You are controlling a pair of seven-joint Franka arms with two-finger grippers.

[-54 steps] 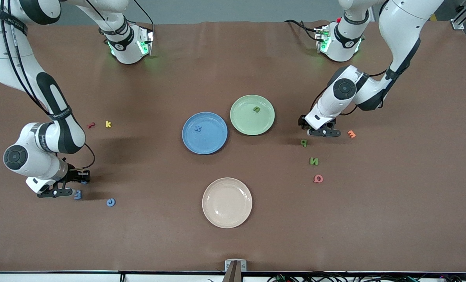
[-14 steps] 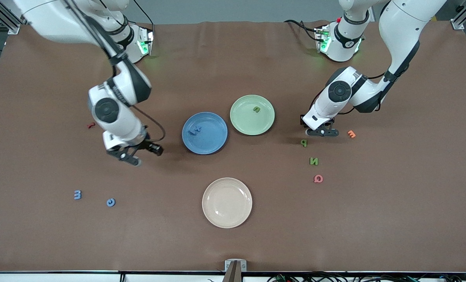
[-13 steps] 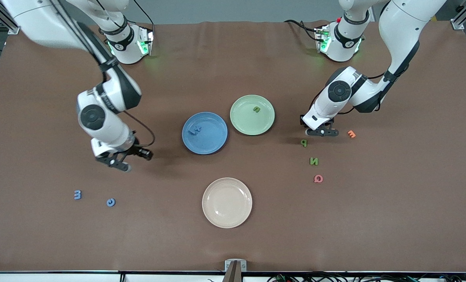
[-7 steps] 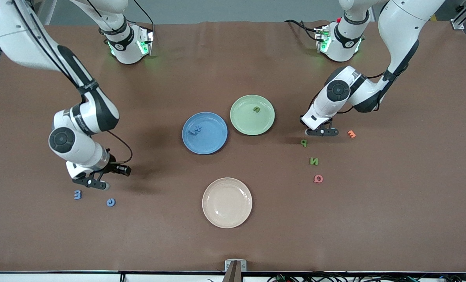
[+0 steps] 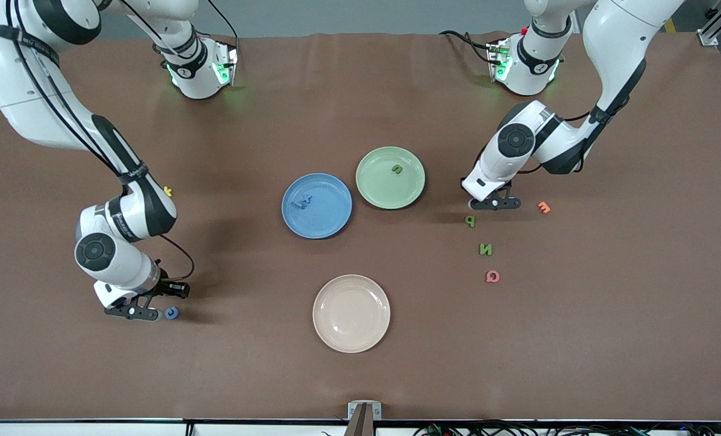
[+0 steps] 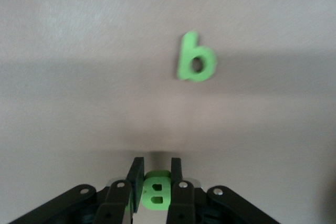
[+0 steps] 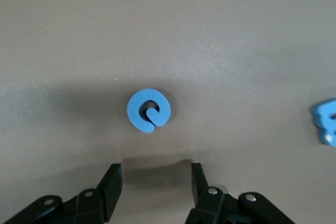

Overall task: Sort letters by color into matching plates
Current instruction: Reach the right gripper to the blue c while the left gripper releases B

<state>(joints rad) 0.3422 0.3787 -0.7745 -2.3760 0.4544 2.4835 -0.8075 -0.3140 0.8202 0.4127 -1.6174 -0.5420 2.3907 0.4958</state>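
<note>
The right arm sweeps down the left edge of the front view, elbow bent, wrist low in the lower left of the frame. Its right gripper (image 5: 148, 314) hangs just above the table with fingers spread, beside a round blue letter (image 5: 171, 312), which the right wrist view shows lying just ahead of the open fingertips, untouched (a second blue letter (image 7: 326, 125) sits at that view's edge).

The left arm folds down from the upper right of the front view, forearm slanting toward the frame's center. The left gripper (image 5: 494, 204) sits low just above a green "P" letter (image 5: 470, 221) in the frame. In the left wrist view its fingers (image 6: 136, 174) are pressed onto a small green "B" letter (image 6: 156, 192).

Near the middle of the front view, the blue plate (image 5: 333, 219) holds two blue letters (image 5: 302, 201), and the green plate (image 5: 377, 192), close to it at upper right, holds one green letter (image 5: 398, 170). A green "N" letter (image 5: 486, 249) lies below the "P".
</note>
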